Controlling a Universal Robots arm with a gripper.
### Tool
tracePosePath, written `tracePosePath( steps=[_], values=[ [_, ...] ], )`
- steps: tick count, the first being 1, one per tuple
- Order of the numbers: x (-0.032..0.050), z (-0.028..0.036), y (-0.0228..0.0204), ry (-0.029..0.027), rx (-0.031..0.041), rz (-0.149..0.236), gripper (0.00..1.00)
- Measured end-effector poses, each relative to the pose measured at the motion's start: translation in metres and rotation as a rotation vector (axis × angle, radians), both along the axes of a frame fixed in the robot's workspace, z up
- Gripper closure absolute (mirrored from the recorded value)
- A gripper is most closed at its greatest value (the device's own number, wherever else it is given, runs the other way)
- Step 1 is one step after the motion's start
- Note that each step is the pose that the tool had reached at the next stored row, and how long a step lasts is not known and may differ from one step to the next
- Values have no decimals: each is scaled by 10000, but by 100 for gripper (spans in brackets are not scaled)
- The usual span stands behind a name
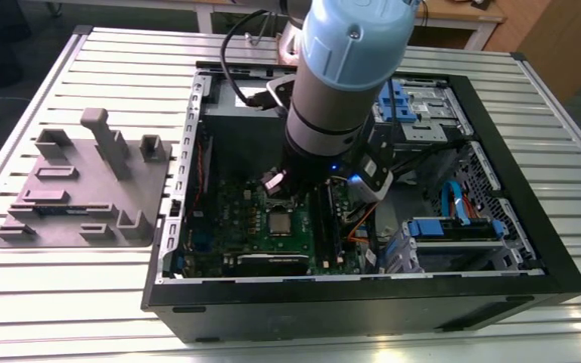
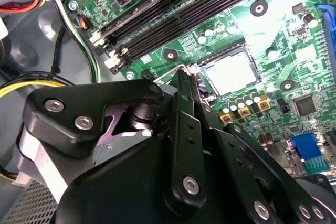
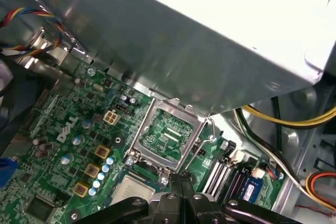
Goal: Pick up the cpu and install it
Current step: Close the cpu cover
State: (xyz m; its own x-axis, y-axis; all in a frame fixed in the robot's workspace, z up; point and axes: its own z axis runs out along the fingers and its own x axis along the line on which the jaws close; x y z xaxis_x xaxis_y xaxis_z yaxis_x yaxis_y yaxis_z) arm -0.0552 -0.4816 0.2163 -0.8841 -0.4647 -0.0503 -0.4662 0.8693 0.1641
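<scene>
The cpu [image 1: 281, 224] lies flat in its socket on the green motherboard [image 1: 230, 227] inside the open computer case; its silver-grey top shows in both wrist views [image 2: 231, 72] [image 3: 130, 191]. The socket's metal load plate [image 3: 168, 135] stands hinged open beside it, and the wire lever [image 3: 202, 145] is raised. My gripper [image 1: 284, 201] hangs just above the socket edge. Its black fingers are shut together with nothing between them in both wrist views [image 2: 185, 80] [image 3: 181, 182]. The tips are next to the lever; I cannot tell whether they touch it.
A grey metal power-supply box [image 3: 210, 35] overhangs the board close to the socket. Black memory slots [image 2: 173, 19] run alongside, and yellow and black cables [image 3: 283, 124] lie near them. A grey moulded tray [image 1: 84, 189] sits on the slatted table at the exterior view's left.
</scene>
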Motion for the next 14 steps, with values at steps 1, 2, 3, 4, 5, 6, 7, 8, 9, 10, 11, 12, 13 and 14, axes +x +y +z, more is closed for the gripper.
tracePosePath(
  steps=[1,2,3,4,5,6,7,8,9,10,11,12,13,14],
  values=[
    [3,-1,6,0,18,14,90],
    [7,-2,12,0,40,27,90],
    [13,-2,15,0,65,37,90],
    [18,-4,19,0,114,43,90],
    [24,-5,23,0,177,48,90],
    [31,-7,29,-1,232,59,90],
    [35,-10,34,-1,259,89,90],
    [35,-13,34,1,262,201,90],
    [36,-15,33,3,260,375,90],
    [36,-18,34,6,260,553,90],
    [36,-21,34,8,259,734,90],
    [36,-23,34,11,259,912,90],
    [37,-24,34,13,258,1061,90],
    [42,-24,33,14,258,1144,90]
  ],
)
